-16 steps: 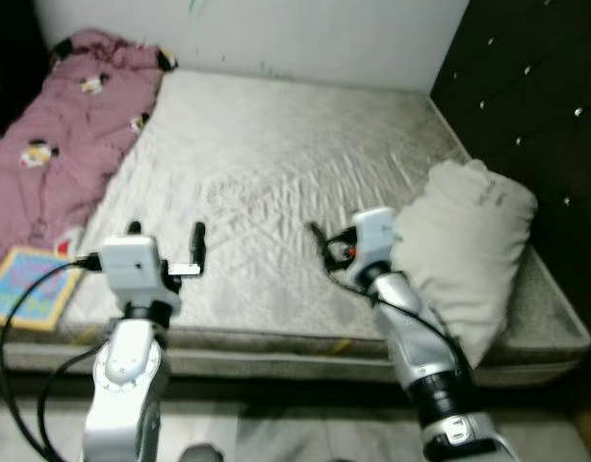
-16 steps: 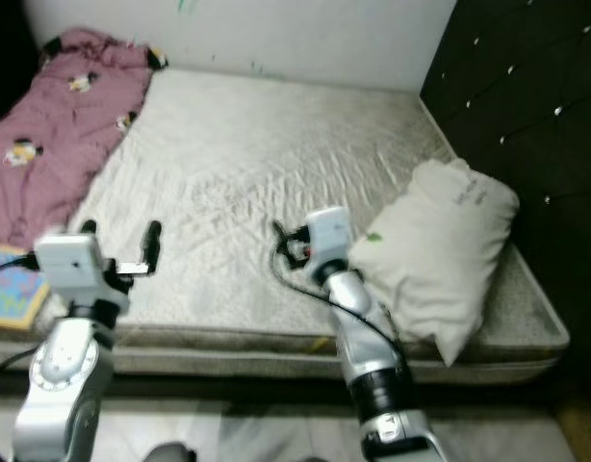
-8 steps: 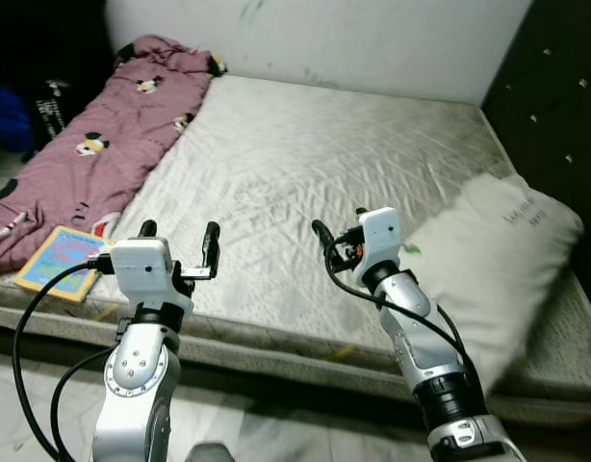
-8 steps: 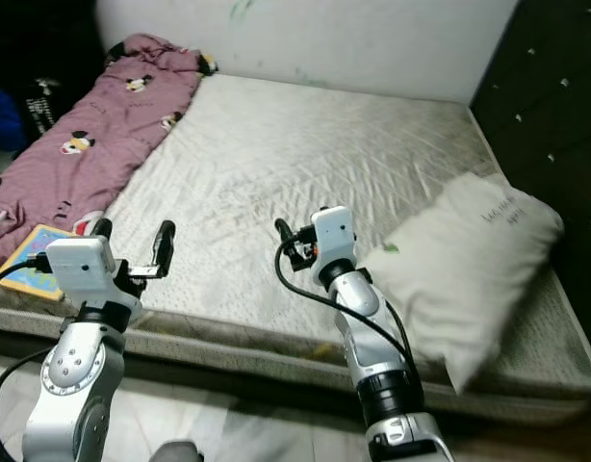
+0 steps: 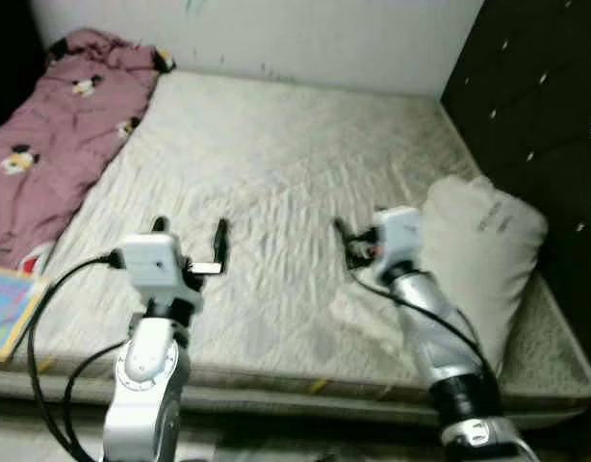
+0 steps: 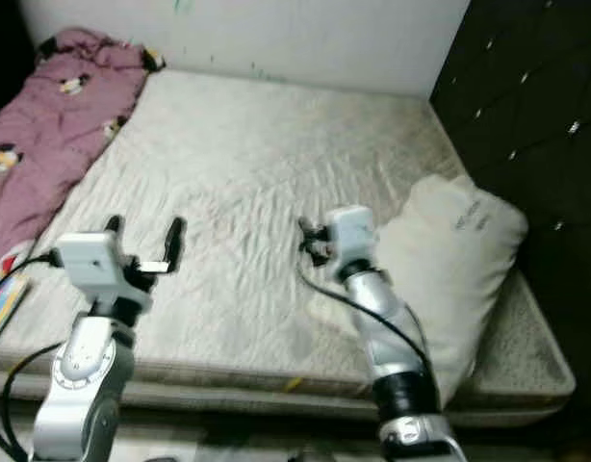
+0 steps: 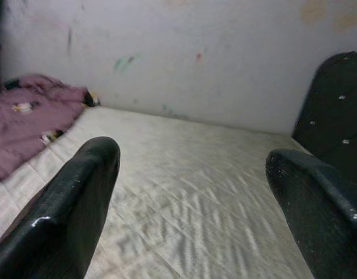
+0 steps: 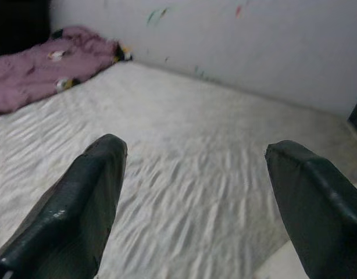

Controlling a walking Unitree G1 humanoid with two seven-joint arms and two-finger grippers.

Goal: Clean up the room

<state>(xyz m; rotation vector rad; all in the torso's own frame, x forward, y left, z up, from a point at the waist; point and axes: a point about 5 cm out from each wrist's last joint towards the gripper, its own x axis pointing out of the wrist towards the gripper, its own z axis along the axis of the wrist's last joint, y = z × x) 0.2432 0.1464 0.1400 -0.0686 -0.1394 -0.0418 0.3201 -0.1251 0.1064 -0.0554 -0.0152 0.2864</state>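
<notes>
A bare, wrinkled grey mattress point(image 5: 276, 173) lies before me. A pink blanket with cartoon prints point(image 5: 55, 106) is bunched along its far left side. A cream pillow point(image 5: 483, 245) leans at its right edge. A colourful book point(image 5: 5, 310) lies at the near left corner. My left gripper point(image 5: 191, 234) is held over the near part of the mattress, open and holding nothing. My right gripper point(image 5: 348, 243) hovers just left of the pillow, also open and holding nothing. In the wrist views, the left gripper point(image 7: 190, 152) and the right gripper point(image 8: 196, 148) both have their fingers wide apart above the sheet.
A black tufted headboard point(image 5: 541, 106) rises on the right behind the pillow. A white wall point(image 5: 305, 34) with small paint marks runs along the far side. The bed's front edge point(image 5: 305, 385) is just below my arms.
The whole picture has swung to the right and blurred, so the camera moved. Both arms keep the same raised pose with open fingers; the bedding lies as before.
</notes>
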